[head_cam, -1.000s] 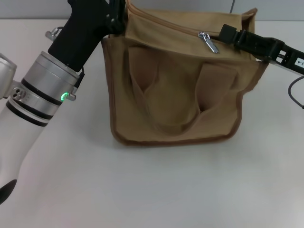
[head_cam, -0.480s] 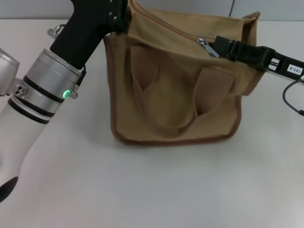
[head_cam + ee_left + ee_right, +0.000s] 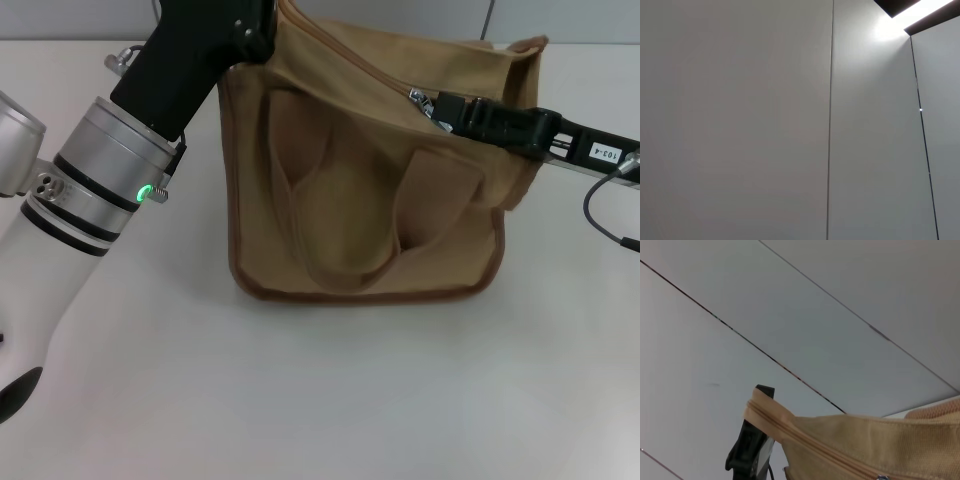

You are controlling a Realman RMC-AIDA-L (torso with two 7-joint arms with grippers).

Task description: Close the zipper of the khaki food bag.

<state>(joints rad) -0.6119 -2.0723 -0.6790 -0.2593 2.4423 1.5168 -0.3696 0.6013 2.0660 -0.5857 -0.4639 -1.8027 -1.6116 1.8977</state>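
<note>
The khaki food bag stands upright on the white table, one loop handle hanging down the front panel. The zipper runs along its top and also shows in the right wrist view. My left gripper is at the bag's top left corner, shut on the fabric there; it shows as a black shape in the right wrist view. My right gripper reaches in from the right and is part open at the silver pull tab, about two thirds of the way along the track.
The white table lies in front of the bag. A black cable loops below my right arm at the right edge. The left wrist view shows only a grey wall panel.
My right gripper moved left along the bag's top and stayed part open at the pull tab, which shifted a little left. The bag's top right sagged and leaned. The left arm hardly moved.
</note>
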